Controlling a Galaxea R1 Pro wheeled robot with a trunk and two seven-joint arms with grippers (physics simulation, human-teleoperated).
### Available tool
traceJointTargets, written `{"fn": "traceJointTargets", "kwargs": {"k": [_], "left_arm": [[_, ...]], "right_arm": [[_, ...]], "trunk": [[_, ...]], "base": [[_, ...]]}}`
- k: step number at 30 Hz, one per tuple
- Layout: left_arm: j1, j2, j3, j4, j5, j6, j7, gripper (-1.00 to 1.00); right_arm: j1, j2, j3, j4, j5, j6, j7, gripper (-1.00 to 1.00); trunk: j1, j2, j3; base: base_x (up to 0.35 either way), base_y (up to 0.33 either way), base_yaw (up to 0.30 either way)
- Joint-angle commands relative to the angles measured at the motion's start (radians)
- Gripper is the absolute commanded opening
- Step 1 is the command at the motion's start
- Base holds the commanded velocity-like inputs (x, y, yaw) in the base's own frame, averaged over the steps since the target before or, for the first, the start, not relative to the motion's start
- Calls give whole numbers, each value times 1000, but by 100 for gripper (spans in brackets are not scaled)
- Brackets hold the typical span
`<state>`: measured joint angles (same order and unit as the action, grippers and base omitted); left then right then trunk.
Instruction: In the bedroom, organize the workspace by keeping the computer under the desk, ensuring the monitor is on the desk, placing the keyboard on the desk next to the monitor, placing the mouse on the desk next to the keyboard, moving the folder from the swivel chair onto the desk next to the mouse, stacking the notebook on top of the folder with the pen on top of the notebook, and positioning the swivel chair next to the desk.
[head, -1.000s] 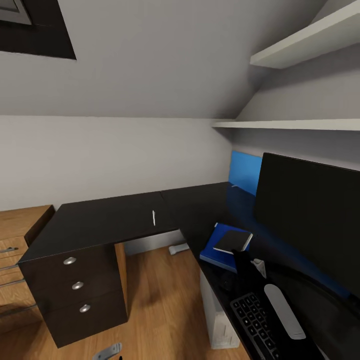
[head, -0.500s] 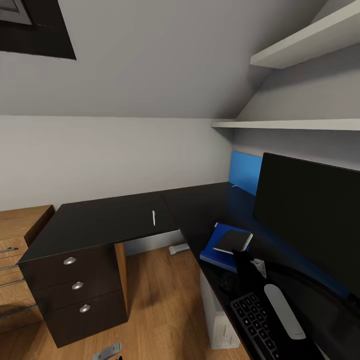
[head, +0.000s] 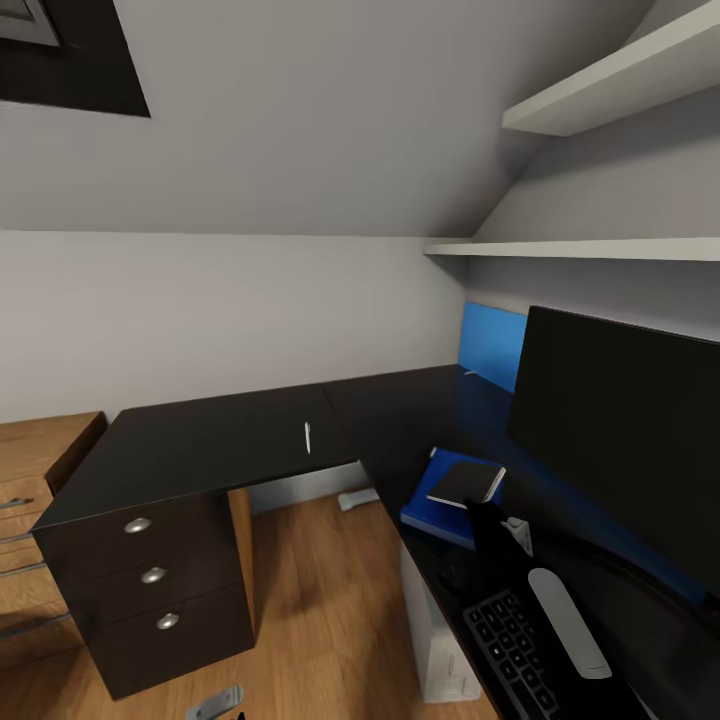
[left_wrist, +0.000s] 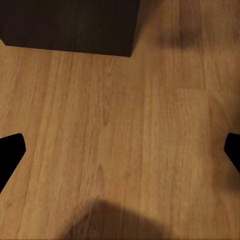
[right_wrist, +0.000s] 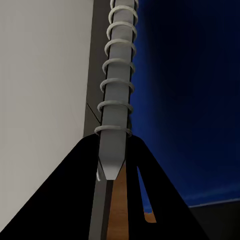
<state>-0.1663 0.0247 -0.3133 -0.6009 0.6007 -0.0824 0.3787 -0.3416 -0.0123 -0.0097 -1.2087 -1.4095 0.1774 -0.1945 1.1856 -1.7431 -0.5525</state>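
Observation:
The black L-shaped desk (head: 210, 440) carries the white pen (head: 307, 436) on its left wing. On the right wing, the dark grey notebook (head: 466, 482) lies on the blue folder (head: 428, 505). My right gripper (head: 488, 520) is at the notebook's near edge. In the right wrist view the gripper (right_wrist: 114, 145) is shut on the notebook's spiral spine (right_wrist: 116, 100). The monitor (head: 620, 430) stands at the right, with the keyboard (head: 508, 645) in front of it. The white computer (head: 435, 640) stands under the desk. My left gripper (left_wrist: 120, 150) hangs open over the wooden floor. I cannot make out the mouse, and the swivel chair is out of view.
A light wooden chest (head: 40, 440) adjoins the desk's drawer unit (head: 150, 575) on the left. Two white shelves (head: 600, 95) hang above the monitor under a sloped ceiling. A small white object (head: 355, 497) lies on the floor by the wall.
The head camera has drifted very slightly. The right gripper and the notebook stay in the same place.

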Motion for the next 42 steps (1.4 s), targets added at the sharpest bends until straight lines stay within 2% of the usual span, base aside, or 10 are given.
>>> {"fn": "traceJointTargets", "kwargs": {"k": [1, 36, 37, 42], "left_arm": [[-1, 1, -9, 0, 10, -6, 7, 100], [-1, 1, -10, 3, 9, -5, 8, 100], [-1, 1, -10, 3, 9, -5, 8, 100], [-1, 1, -9, 2, 10, -4, 8, 100]], "right_arm": [[-1, 0, -1, -2, -8, 4, -5, -100], [-1, 0, -1, -2, -7, 2, -6, -100], [-1, 0, -1, -2, -7, 2, -6, 100], [-1, 0, -1, -3, -6, 2, -6, 100]], "trunk": [[0, -1, -1], [0, -1, -1], [0, -1, -1], [0, -1, -1]], "base": [[173, 0, 0], [20, 0, 0], [0, 0, 0], [0, 0, 0]]}}
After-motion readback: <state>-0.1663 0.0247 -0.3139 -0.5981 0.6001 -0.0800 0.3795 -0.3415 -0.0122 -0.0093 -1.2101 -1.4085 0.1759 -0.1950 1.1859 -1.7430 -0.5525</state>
